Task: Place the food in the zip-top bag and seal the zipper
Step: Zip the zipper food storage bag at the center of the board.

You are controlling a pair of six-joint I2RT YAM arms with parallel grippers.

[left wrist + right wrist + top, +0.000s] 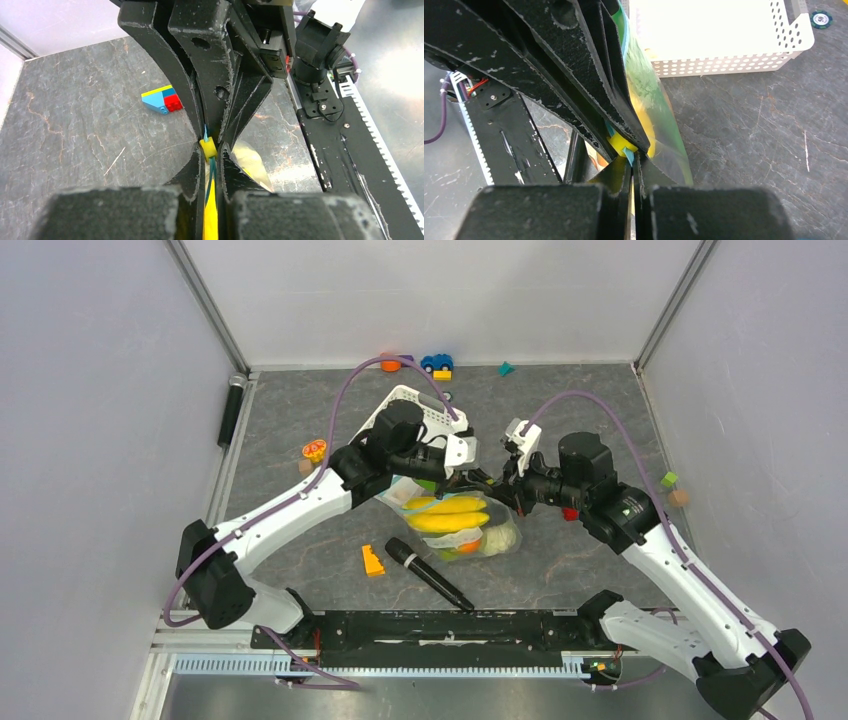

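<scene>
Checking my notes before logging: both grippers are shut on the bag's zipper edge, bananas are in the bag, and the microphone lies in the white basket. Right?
No: the microphone lies on the table beside the bag, not in the basket, as the top view shows. The rest holds.
</scene>
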